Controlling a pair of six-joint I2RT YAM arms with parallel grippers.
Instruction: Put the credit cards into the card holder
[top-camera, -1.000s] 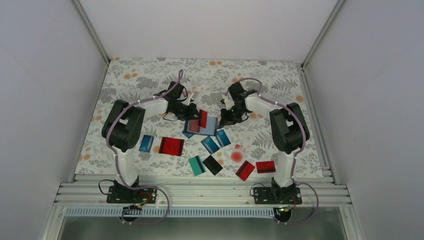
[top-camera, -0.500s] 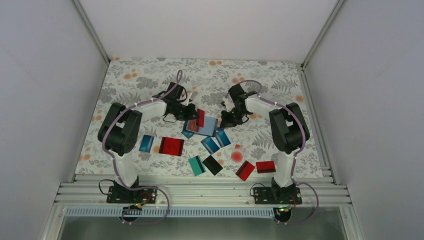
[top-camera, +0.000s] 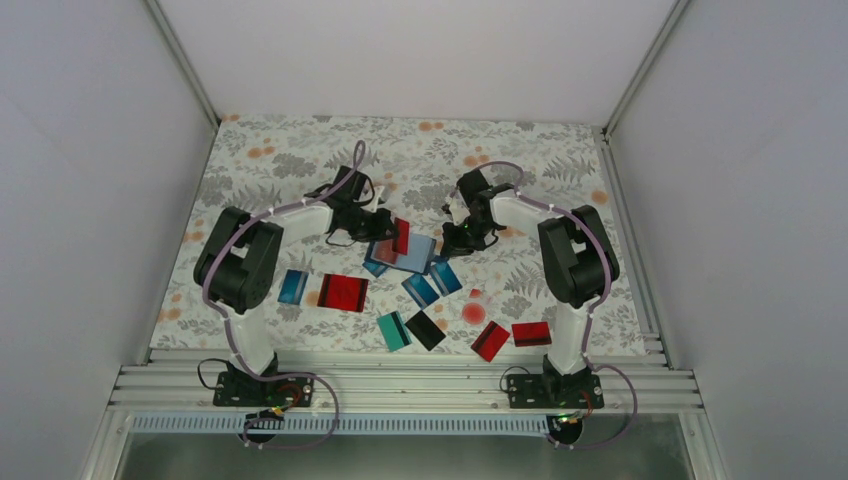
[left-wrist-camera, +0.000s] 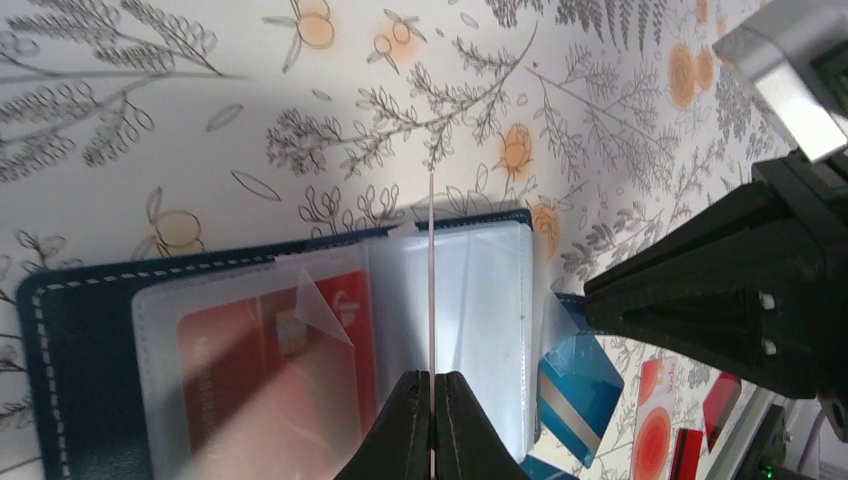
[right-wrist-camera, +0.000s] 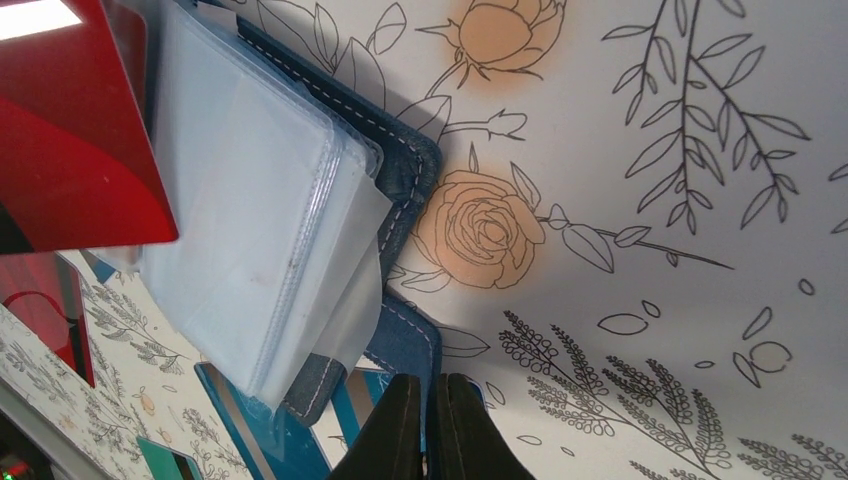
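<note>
Shifting slightly leftward vs a sec ago, the left arm's elbow now sits further out. Left hand stays clamped on an upright red card, its edge over the card holder. Holder lies open mid-table, clear sleeves up, w/ a second red card in one sleeve. Right hand is closed at the holder's flap; can't tell if it pinches it. Loose cards lie nearer the bases.
</note>
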